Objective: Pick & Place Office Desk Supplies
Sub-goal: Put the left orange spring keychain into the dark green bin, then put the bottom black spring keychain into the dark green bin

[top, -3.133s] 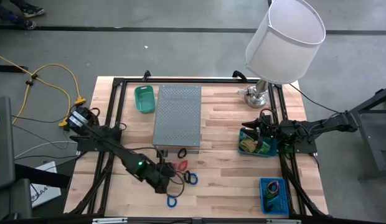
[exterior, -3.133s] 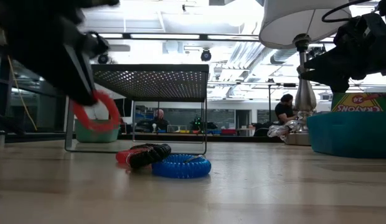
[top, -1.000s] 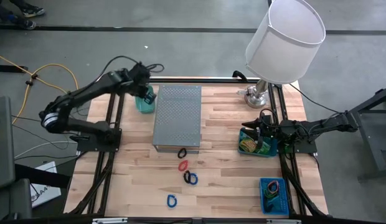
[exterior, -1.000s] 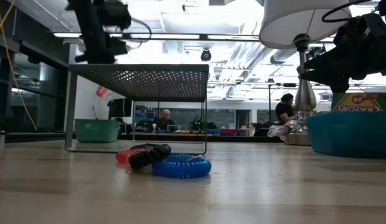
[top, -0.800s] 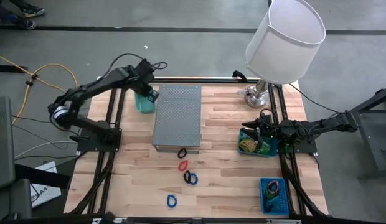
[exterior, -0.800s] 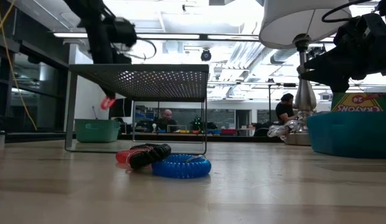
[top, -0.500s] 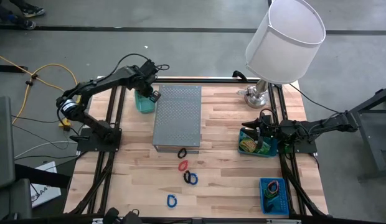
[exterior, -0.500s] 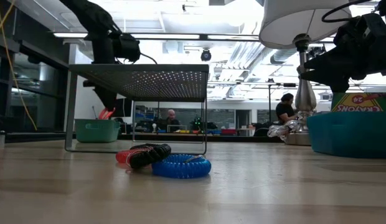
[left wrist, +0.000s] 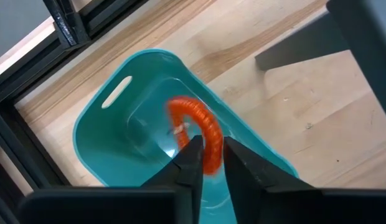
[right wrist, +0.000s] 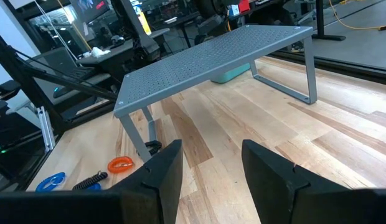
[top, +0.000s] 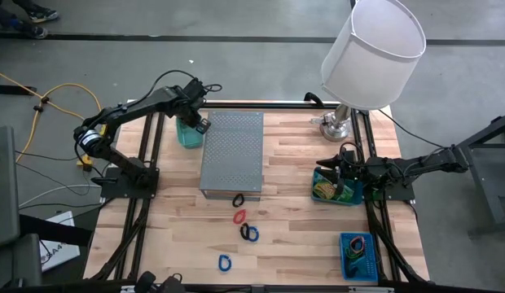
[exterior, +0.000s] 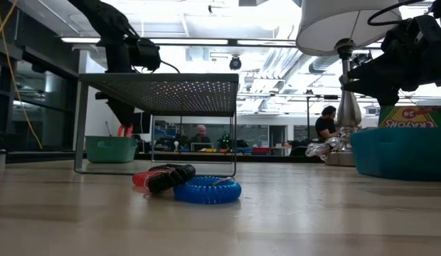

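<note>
Left wrist view: left gripper (left wrist: 207,158), jaws slightly parted around the red clip (left wrist: 196,127), hovers over the teal bin (left wrist: 112,134); open wider so it drops inside. Right gripper (right wrist: 208,165) waits open.

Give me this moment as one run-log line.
left gripper: over teal bin, red coil between fingers | right gripper: open, over blue bin | table: coils left

We look straight down on whole table (top: 301,220); level from tabletop; close from each wrist. Grey shelf (top: 232,150) shared by all views.
</note>
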`<state>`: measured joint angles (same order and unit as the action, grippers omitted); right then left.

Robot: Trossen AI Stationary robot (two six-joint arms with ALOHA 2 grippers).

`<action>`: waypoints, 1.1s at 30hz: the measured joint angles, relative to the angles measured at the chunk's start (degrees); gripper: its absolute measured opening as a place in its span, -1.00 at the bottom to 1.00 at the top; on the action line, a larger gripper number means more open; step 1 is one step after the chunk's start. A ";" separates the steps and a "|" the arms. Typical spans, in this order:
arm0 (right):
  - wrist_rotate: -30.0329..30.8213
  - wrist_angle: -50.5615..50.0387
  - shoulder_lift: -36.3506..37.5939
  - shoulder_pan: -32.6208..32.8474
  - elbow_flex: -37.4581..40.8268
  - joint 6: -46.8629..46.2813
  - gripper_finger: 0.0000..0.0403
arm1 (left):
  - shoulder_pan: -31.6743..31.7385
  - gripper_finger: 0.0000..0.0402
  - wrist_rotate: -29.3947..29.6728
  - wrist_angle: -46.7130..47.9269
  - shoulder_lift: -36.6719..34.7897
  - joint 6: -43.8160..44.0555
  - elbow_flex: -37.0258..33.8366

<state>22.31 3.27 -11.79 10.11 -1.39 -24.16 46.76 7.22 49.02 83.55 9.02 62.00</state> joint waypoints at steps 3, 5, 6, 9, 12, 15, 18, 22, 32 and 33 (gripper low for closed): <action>0.00 -0.02 0.00 0.00 0.00 0.00 -0.24 | 0.00 -0.61 0.02 0.02 0.02 0.00 0.00; 0.00 -0.02 0.00 0.00 0.00 0.00 -0.24 | 0.00 -0.58 0.02 0.02 0.02 0.00 0.00; 0.00 -0.02 0.00 0.00 0.00 0.00 -0.24 | 0.00 -0.57 0.02 0.02 0.02 -0.02 0.00; 0.00 -0.02 0.00 0.00 0.00 0.00 -0.24 | 0.00 -0.57 0.04 0.04 0.02 -0.01 0.00; 0.00 -0.02 0.00 0.00 0.00 0.00 -0.24 | 0.00 -0.56 0.04 0.13 0.02 -0.02 0.00; 0.00 0.00 0.00 0.00 0.00 0.00 -0.24 | 0.04 -0.56 0.06 0.28 -0.30 -0.02 0.00; 0.00 -0.02 0.00 0.00 0.00 0.00 -0.24 | 0.66 -0.56 0.07 0.46 -3.17 -0.04 0.20; 0.00 -0.02 0.00 0.00 0.00 0.00 -0.24 | 0.51 -0.56 -0.51 0.92 -8.98 -0.20 0.31; 0.00 0.00 0.00 0.00 0.00 0.00 -0.24 | -10.84 -0.56 -4.28 8.11 -22.08 2.39 0.31; 0.00 -0.01 0.00 0.00 0.00 0.00 -0.24 | -13.01 -0.56 -4.37 8.75 -23.08 3.16 0.31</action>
<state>22.31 3.26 -11.79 10.11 -1.39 -24.16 33.76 2.85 57.77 60.46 12.17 62.30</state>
